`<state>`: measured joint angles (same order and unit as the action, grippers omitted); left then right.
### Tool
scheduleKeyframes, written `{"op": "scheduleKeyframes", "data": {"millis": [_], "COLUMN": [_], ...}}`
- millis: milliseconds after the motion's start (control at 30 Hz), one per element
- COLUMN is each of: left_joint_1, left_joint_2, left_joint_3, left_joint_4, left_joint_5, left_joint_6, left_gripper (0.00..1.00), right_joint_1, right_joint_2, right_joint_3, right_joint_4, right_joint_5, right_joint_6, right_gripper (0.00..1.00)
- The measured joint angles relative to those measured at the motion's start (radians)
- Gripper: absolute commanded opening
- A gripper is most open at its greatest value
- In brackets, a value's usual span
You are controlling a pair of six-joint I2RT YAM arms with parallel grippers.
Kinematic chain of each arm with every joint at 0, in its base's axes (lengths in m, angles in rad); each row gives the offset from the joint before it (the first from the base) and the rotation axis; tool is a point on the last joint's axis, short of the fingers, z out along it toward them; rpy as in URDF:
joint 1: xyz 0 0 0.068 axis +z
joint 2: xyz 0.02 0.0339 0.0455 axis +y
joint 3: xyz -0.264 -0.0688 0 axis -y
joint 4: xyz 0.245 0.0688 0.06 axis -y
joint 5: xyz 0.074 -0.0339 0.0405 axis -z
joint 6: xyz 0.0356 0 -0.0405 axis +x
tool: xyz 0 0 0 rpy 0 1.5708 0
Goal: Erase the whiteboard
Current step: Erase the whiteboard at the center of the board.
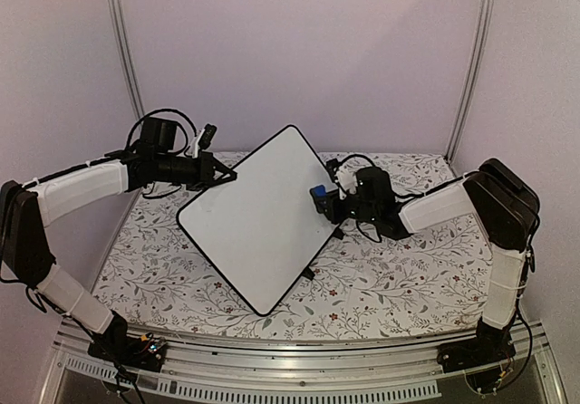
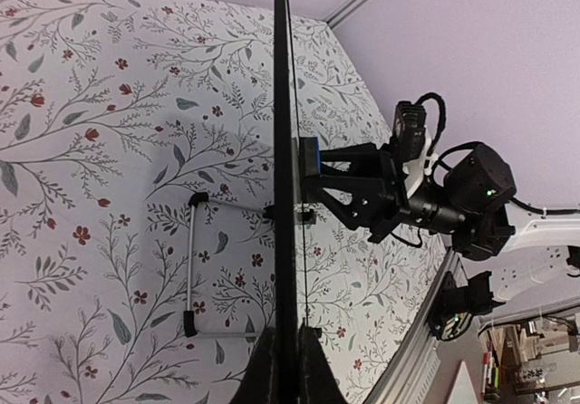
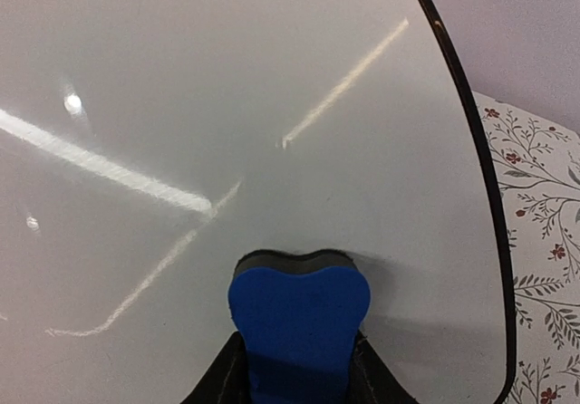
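Note:
The whiteboard (image 1: 258,218) is tilted up on the table, white with a thin black rim, and no writing shows on its face (image 3: 227,123). My left gripper (image 1: 227,177) is shut on its upper left edge; the left wrist view sees the board edge-on (image 2: 285,150) between the fingers. My right gripper (image 1: 321,199) is shut on a blue eraser (image 1: 318,193) with a dark felt pad. The eraser (image 3: 299,318) presses against the board's right part, and also shows in the left wrist view (image 2: 311,157).
The table has a floral cloth (image 1: 381,277). The board's wire stand (image 2: 192,264) lies on the cloth behind the board. A metal rail (image 1: 290,354) runs along the near edge. Pale lavender walls close in the back and sides.

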<state>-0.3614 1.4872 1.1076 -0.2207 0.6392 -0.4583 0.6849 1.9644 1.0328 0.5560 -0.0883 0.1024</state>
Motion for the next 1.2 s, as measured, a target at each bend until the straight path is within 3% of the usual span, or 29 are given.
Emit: {"op": "scheduleKeyframes", "data": {"millis": [233, 467, 667, 1200], "left_joint_1": [0.0, 0.0, 0.0, 0.001], "left_joint_2": [0.0, 0.0, 0.0, 0.002], "left_joint_3": [0.0, 0.0, 0.0, 0.0], "left_joint_4": [0.0, 0.003, 0.002, -0.001], "left_joint_5": [0.001, 0.005, 0.003, -0.002], "left_joint_6": [0.001, 0.009, 0.007, -0.001], "left_gripper": [0.0, 0.0, 0.0, 0.0], "right_joint_1": [-0.025, -0.037, -0.02, 0.206], "right_joint_2": [0.002, 0.039, 0.047, 0.002], "right_joint_3": [0.04, 0.227, 0.287, 0.333], "right_joint_4": [-0.043, -0.15, -0.238, -0.44], "right_joint_5": [-0.023, -0.046, -0.049, -0.014], "right_joint_6": [0.007, -0.016, -0.037, -0.133], "right_gripper": [0.34, 0.33, 0.34, 0.35]}}
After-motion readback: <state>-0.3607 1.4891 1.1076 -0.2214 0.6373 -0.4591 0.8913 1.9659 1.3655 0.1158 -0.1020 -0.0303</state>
